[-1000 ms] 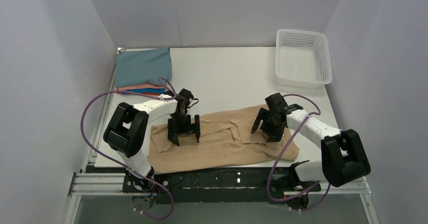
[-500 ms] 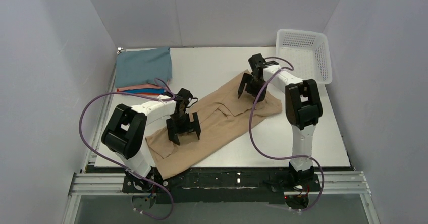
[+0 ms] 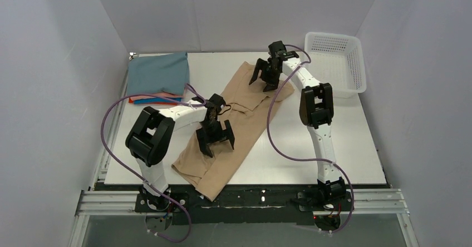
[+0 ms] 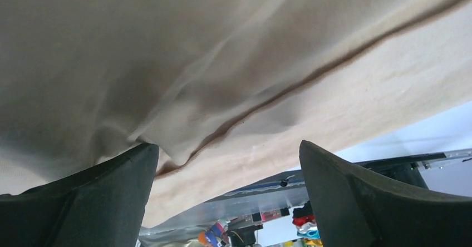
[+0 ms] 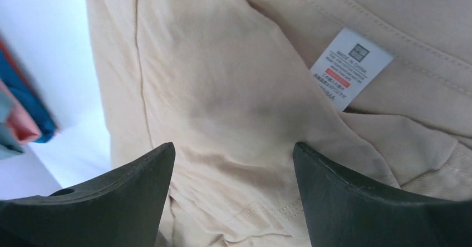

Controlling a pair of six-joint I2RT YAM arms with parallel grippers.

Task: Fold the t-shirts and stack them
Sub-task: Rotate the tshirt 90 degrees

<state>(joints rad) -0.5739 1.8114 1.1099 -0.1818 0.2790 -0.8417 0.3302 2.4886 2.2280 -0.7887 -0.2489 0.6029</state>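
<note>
Top external: both jaws wide over t-shirt.

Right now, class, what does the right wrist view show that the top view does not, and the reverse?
Only the right wrist view: the white neck label, close enough to see its print. Only the top view: the basket and the left hand. Both: the tan shirt, the folded stack and the open right hand.

Soft even light, blurry wrist close-ups
</note>
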